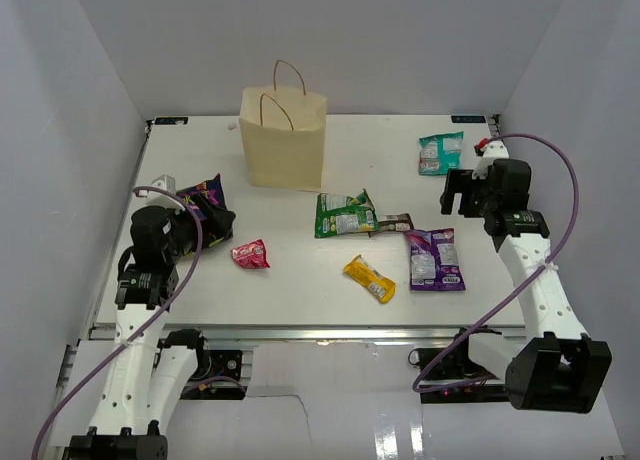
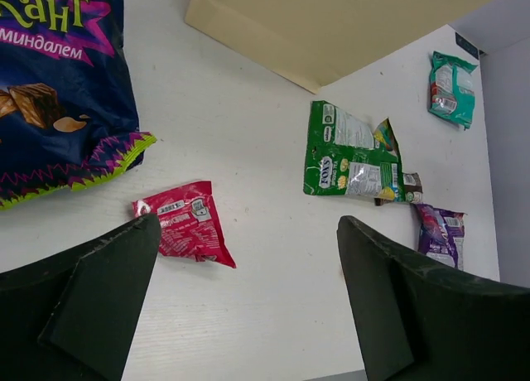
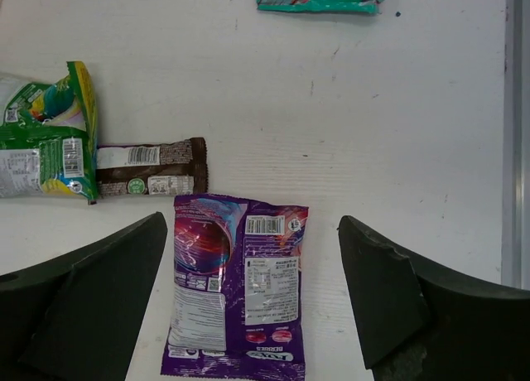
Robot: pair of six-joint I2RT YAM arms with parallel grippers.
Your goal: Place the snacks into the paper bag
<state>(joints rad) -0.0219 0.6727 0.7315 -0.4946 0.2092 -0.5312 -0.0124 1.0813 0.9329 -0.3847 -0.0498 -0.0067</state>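
Observation:
The beige paper bag (image 1: pixel 283 140) stands upright at the back of the table. Snacks lie flat on the table: a dark purple chip bag (image 1: pixel 205 198), a red packet (image 1: pixel 250 253), a green pouch (image 1: pixel 344 214), a brown bar (image 1: pixel 394 223), a yellow bar (image 1: pixel 369 278), a purple pouch (image 1: pixel 435 259) and a teal pouch (image 1: pixel 440 153). My left gripper (image 2: pixel 248 273) is open and empty above the table, just left of the red packet (image 2: pixel 186 229). My right gripper (image 3: pixel 252 232) is open and empty, hovering over the purple pouch (image 3: pixel 236 294).
White walls enclose the table on the left, back and right. The table's right edge strip (image 3: pixel 513 132) runs close to my right gripper. The paper bag's side (image 2: pixel 348 25) fills the top of the left wrist view.

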